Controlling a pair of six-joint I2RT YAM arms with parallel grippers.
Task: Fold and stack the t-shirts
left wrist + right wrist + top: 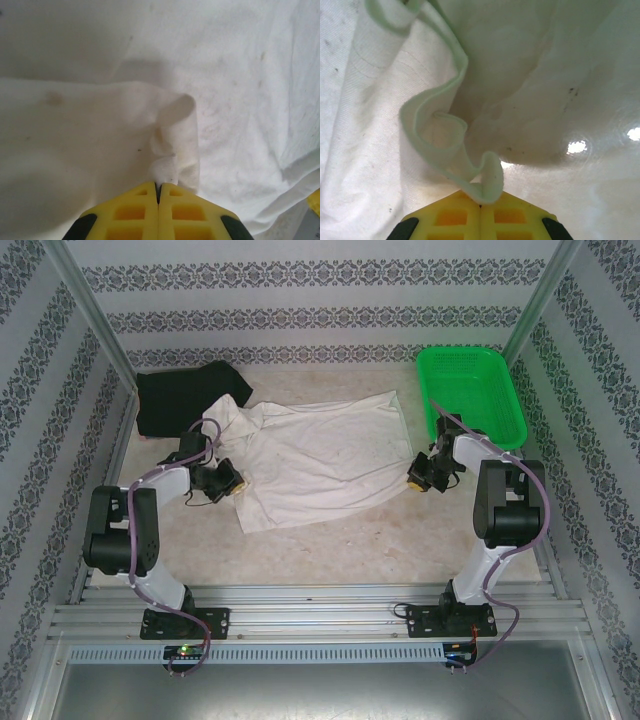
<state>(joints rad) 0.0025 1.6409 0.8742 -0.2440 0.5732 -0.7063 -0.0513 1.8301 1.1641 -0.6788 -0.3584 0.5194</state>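
Observation:
The cream t-shirt (320, 455) lies spread across the middle of the table, faintly stained. My left gripper (240, 488) is at its left edge, jaws shut on a pinched fold of the cream cloth (170, 160). At the shirt's right edge my right gripper (413, 478) is shut on the thick rolled hem (487, 180), which curls up from its yellow fingers (455, 210). The black t-shirt (185, 400) lies crumpled at the back left, partly under the cream shirt's sleeve.
A green plastic mesh basket (470, 390) stands at the back right, just behind the right arm. Patterned walls close in the table on three sides. Bare tabletop (330, 550) lies in front of the shirt, toward the arm bases.

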